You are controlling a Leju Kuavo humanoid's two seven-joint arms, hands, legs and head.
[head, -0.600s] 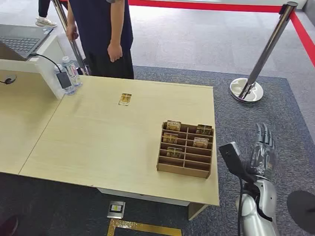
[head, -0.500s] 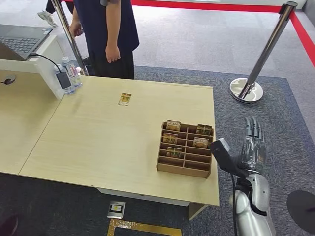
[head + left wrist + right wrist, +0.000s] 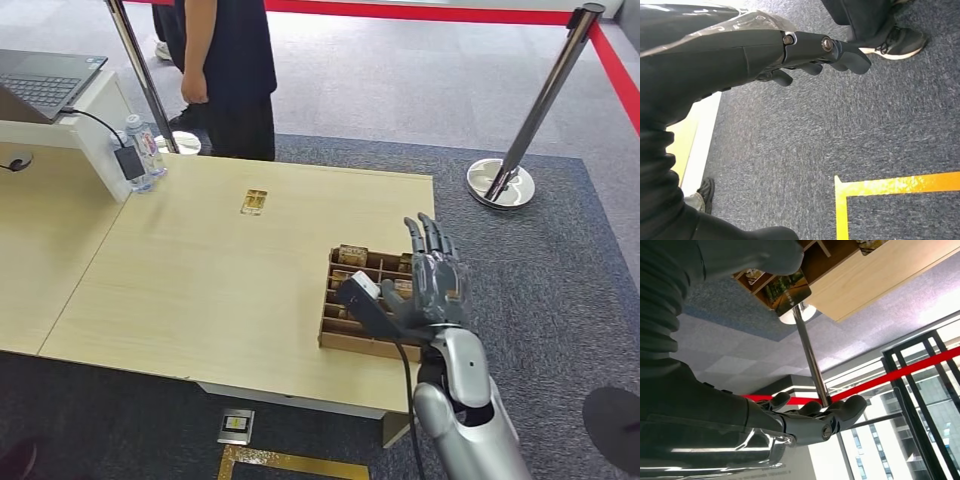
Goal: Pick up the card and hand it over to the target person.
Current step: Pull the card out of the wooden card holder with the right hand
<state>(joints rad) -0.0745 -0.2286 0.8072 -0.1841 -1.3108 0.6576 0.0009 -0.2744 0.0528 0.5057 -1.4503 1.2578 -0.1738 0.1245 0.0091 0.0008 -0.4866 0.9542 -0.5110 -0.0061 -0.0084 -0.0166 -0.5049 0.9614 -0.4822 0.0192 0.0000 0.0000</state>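
Head view | right hand [image 3: 432, 283] fingers spread, empty | above card rack [image 3: 375, 305]

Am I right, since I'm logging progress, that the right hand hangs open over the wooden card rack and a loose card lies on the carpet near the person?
Not quite. The right hand does hang open over the card rack, but the loose card lies on the table, near its far edge by the person, not on the carpet. The head view shows it.

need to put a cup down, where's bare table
Free: the broad light wooden tabletop between the slotted brown wooden card tray, the lone card and the clear plastic water bottles. Crowded: the tray corner, under the right robot hand.
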